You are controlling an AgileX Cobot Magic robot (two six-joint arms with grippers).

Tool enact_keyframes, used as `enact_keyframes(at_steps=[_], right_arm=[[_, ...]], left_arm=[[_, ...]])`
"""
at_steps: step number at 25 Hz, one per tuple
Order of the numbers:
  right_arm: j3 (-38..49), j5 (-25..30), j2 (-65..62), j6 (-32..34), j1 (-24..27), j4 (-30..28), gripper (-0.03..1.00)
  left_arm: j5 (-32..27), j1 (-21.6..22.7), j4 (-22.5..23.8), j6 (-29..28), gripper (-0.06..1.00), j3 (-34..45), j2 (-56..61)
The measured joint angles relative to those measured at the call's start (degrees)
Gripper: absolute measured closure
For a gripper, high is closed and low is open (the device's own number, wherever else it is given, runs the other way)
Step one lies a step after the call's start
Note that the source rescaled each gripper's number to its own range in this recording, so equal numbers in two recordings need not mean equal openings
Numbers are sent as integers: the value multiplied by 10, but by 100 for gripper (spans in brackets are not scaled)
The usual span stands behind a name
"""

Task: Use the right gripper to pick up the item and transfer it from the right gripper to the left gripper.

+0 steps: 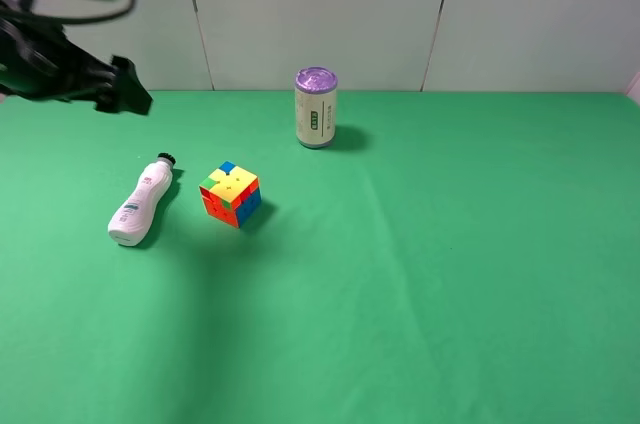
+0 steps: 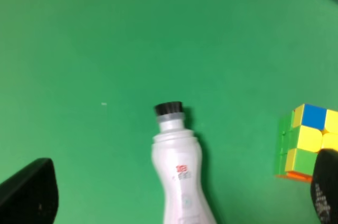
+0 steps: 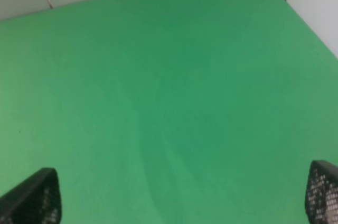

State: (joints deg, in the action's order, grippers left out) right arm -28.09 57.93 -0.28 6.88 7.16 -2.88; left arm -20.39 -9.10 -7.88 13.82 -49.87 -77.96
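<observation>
Three items are on the green table [image 1: 450, 274]. A white bottle [image 1: 140, 202] with a black cap lies on its side at the left. A multicoloured puzzle cube [image 1: 231, 194] sits just right of it. A cylindrical can with a purple lid [image 1: 315, 107] stands upright farther back. My left gripper [image 1: 122, 89] hangs above the table's far left, open and empty. The left wrist view shows the bottle [image 2: 177, 166] and the cube [image 2: 306, 142] below the open left gripper [image 2: 178, 189]. My right gripper [image 3: 177, 195] is open and empty over bare cloth; the exterior high view does not show it.
A pale panelled wall [image 1: 320, 4] runs along the table's far edge. The wall's corner [image 3: 311, 7] shows in the right wrist view beside the green cloth [image 3: 158, 102].
</observation>
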Motion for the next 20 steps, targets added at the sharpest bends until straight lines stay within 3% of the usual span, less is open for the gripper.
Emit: enact_keyframes(at_steps=[6, 13, 20], right_arm=[[0, 0, 0, 0, 0, 0, -3], [0, 1, 0, 0, 0, 0, -3], [0, 1, 0, 0, 0, 0, -3]], left_arm=[[-9, -1, 86, -93, -3, 85, 172], [-73, -19, 93, -105, -3, 192, 409], [-158, -19, 94, -138, -3, 221, 588]])
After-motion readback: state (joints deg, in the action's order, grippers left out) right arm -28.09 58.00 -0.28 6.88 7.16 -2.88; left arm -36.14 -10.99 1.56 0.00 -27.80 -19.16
